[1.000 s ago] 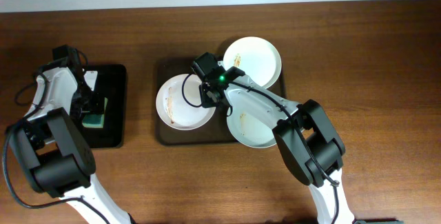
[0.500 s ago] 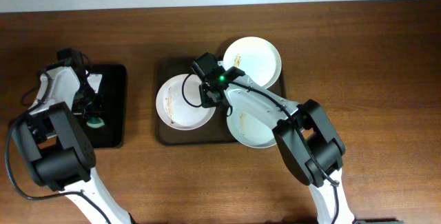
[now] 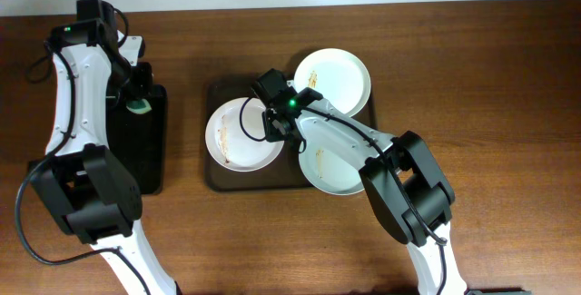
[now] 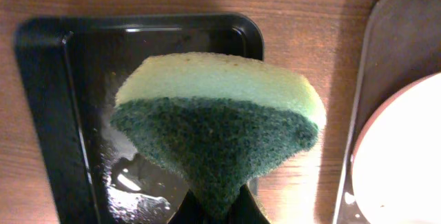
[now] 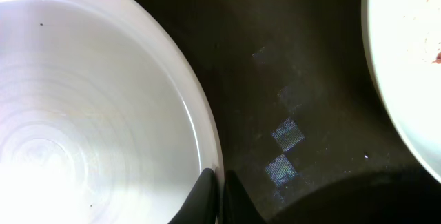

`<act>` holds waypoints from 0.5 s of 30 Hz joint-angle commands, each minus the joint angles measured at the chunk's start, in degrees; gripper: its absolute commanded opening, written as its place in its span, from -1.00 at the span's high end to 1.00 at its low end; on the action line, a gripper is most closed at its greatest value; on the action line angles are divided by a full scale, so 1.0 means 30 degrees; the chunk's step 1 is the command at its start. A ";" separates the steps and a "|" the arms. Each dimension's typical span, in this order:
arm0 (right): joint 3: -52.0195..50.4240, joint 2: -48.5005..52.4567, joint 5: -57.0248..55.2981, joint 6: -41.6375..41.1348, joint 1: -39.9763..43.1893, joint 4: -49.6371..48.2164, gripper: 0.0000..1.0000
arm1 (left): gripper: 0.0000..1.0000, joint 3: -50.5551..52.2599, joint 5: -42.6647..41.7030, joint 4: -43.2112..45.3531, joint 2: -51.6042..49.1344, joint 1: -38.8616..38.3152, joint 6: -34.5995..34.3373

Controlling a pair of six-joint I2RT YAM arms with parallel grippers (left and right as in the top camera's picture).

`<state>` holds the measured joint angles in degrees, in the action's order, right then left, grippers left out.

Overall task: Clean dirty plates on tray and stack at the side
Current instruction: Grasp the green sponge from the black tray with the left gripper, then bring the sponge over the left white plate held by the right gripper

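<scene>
Claws divided: left claw [image 4: 218, 214] lifts the sponge [image 4: 217, 124], right claw [image 5: 219, 188] pins a plate.
Left claw is clamped on the sponge's lower edge, above the black tray [image 3: 150, 163], likely heading over to scrub. Right claw is closed on the rim of the smeared plate [image 3: 238, 133], probably to steady it on the brown tray [image 3: 218, 179], beside the far plate [image 3: 334, 79] and near plate [image 3: 331, 175].

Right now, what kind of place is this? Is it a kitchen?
Probably a robot practice table, not a real kitchen. Two robot arms work at a wooden table, dirty plates sit on a brown tray, and the left claw holds a green sponge near a black tray.
</scene>
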<state>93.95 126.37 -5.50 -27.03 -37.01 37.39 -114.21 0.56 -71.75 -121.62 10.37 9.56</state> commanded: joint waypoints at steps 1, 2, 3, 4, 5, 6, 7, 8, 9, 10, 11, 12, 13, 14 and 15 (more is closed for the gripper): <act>0.0153 0.0189 -0.0109 -0.0029 0.0000 0.0095 0.92 | 0.99 -0.0066 -0.0197 0.0058 0.0073 0.0095 -0.1341; 0.0153 0.0189 -0.0109 -0.0029 0.0000 0.0087 0.91 | 0.99 -0.0066 -0.0175 0.0036 0.0073 0.0087 -0.1435; 0.0153 0.0189 -0.0109 -0.0029 0.0000 0.0095 0.91 | 0.98 -0.0066 0.0007 -0.0036 0.0073 0.0080 -0.1843; 0.0153 0.0189 -0.0109 -0.0029 0.0000 0.0095 0.91 | 0.98 -0.0066 0.0299 -0.0124 0.0073 0.0080 -0.2178; 0.0153 0.0189 -0.0109 -0.0029 0.0000 0.0102 0.91 | 0.98 -0.0066 0.0627 -0.0226 0.0073 0.0080 -0.2375; 0.0153 0.0189 -0.0109 -0.0029 0.0000 0.0102 0.91 | 0.98 -0.0066 0.1253 -0.0386 0.0073 0.0080 -0.2892; 0.0153 0.0189 -0.0109 -0.0029 0.0000 0.0102 0.92 | 0.99 -0.0066 0.1938 -0.0561 0.0073 0.0080 -0.3366; 0.0153 0.0189 -0.0109 -0.0029 0.0000 0.0102 0.92 | 0.99 -0.0066 0.2280 -0.0692 0.0073 0.0080 -0.3541; 0.0153 0.0189 -0.0109 -0.0029 0.0000 0.0102 0.91 | 0.98 -0.0066 0.2841 -0.0867 0.0073 0.0073 -0.3949; 0.0153 0.0189 -0.0102 -0.0029 0.0000 0.0095 0.91 | 0.99 -0.0066 0.2987 -0.0976 0.0073 0.0073 -0.4080; 0.0153 0.0189 -0.0109 -0.0029 0.0000 0.0087 0.91 | 0.98 -0.0066 0.2980 -0.0991 0.0073 0.0073 -0.4153; 0.0153 0.0189 -0.0109 -0.0029 0.0000 0.0087 0.91 | 0.98 -0.0066 0.2871 -0.0984 0.0073 0.0073 -0.4204; 0.0153 0.0189 -0.0109 -0.0029 0.0000 0.0080 0.91 | 0.99 -0.0066 0.2535 -0.0984 0.0073 0.0051 -0.4197; 0.0160 0.0189 -0.0102 -0.0029 0.0000 0.0080 0.91 | 0.98 -0.0066 0.1916 -0.0969 0.0073 0.0036 -0.4182; 0.0160 0.0182 -0.0102 -0.0029 0.0000 0.0087 0.91 | 0.99 -0.0066 0.1253 -0.0969 0.0073 0.0000 -0.3934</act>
<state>93.97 126.37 -5.45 -27.03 -37.01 37.36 -114.21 7.09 -74.54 -121.62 10.41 -1.21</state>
